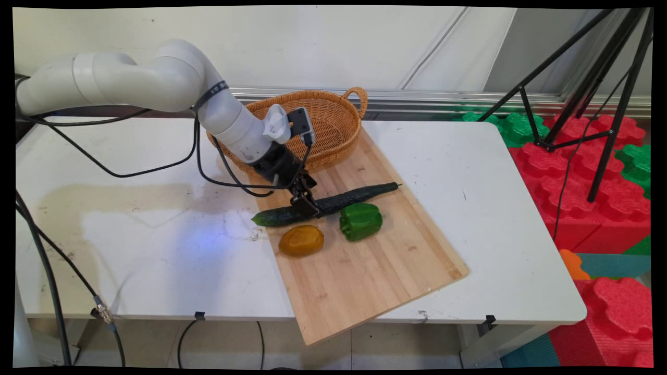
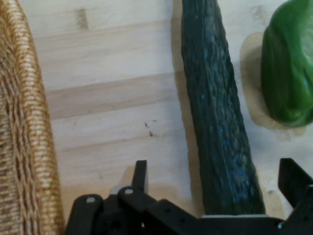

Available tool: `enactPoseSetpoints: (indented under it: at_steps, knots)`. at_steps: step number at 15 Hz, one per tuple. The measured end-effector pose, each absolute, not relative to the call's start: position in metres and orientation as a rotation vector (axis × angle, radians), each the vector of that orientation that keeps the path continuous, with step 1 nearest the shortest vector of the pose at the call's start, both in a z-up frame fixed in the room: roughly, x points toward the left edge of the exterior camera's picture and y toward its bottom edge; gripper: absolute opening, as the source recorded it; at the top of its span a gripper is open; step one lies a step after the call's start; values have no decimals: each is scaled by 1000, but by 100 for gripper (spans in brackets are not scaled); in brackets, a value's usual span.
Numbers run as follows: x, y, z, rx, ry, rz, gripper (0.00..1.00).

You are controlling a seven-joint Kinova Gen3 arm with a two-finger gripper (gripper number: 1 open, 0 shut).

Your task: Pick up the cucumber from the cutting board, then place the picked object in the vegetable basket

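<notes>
Three food items lie on a bamboo cutting board (image 1: 365, 271) (image 2: 112, 98), which sits slantwise on the white table (image 1: 156, 260) with its near corner hanging past the table's front edge. They are a long dark cucumber (image 1: 359, 195) (image 2: 215, 107), a green bell pepper (image 1: 360, 221) (image 2: 288, 73) and an orange-brown oval lump (image 1: 301, 240), maybe a potato, can't tell.

The cucumber lies diagonally across the board's far half, and its left tip pokes off the board over the table. The pepper is just beside it on the near side, not clearly touching. The oval lump is left of the pepper, near the board's left edge.

The black gripper (image 1: 305, 205) (image 2: 215, 181) is down low over the left part of the cucumber. In the hand view the jaws are spread, one finger on each side of the cucumber. Bare wood shows between each finger and the skin, more on the basket side, so nothing is gripped. Whether the fingertips touch the board can't be told.

A wicker basket (image 1: 338, 130) (image 2: 19, 122) with a loop handle sits at the board's far end, behind the wrist, and nothing shows in the part of it that is in view.

Off the table to the right are a black tripod (image 1: 599, 104) and red and green foam blocks (image 1: 573, 172).
</notes>
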State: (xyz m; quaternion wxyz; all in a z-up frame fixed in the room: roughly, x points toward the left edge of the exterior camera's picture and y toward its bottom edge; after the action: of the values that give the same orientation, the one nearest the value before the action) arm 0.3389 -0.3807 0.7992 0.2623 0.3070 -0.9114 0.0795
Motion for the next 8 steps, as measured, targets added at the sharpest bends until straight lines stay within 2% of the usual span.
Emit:
enactPoseSetpoints:
  at_steps: [1, 2, 8]
  knots:
    - [337, -383, 798, 834, -2462, 217, 100]
    - [336, -384, 797, 837, -2459, 218, 0]
    - [332, -386, 793, 845, -2450, 215, 0]
